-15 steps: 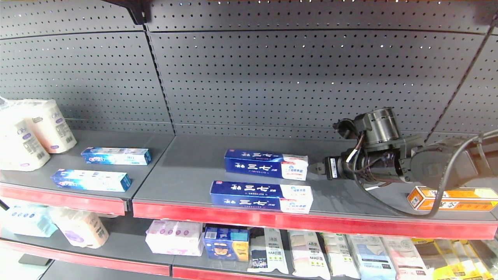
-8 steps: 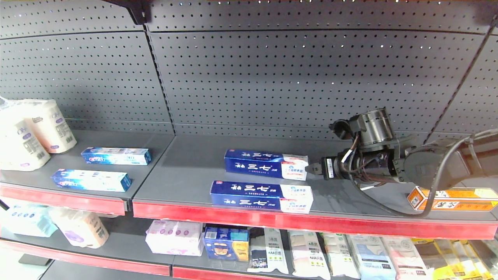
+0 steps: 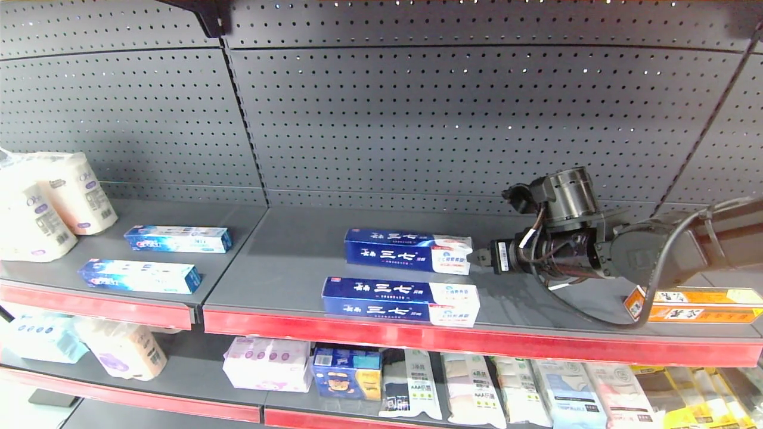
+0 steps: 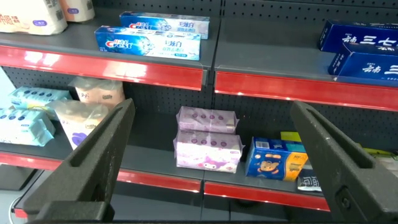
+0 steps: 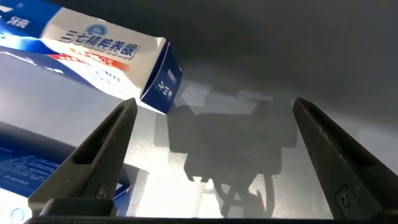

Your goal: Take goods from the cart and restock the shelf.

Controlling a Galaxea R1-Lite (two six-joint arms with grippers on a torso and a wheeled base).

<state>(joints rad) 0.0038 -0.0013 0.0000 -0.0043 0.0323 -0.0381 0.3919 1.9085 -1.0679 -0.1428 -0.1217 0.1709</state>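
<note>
**Right gripper (image 3: 481,257) spread and empty beside rear toothpaste box (image 3: 408,251)**

On the shelf (image 3: 298,256), the gripper's tips sit at 3 o'clock of the box's white end — whether they touch it is too close to call. The front toothpaste box (image 3: 400,301) lies at 6 o'clock of the rear one. At the gripper's 4 o'clock an orange box (image 3: 709,305) is partly hidden behind the arm. The left gripper (image 4: 211,104) hangs with fingers (image 4: 93,162) wide apart, holding nothing.

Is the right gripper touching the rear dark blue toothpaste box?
Cannot tell. In the head view the right gripper lies at the end of the rear dark blue toothpaste box, but neither view shows contact or a gap plainly.
</note>
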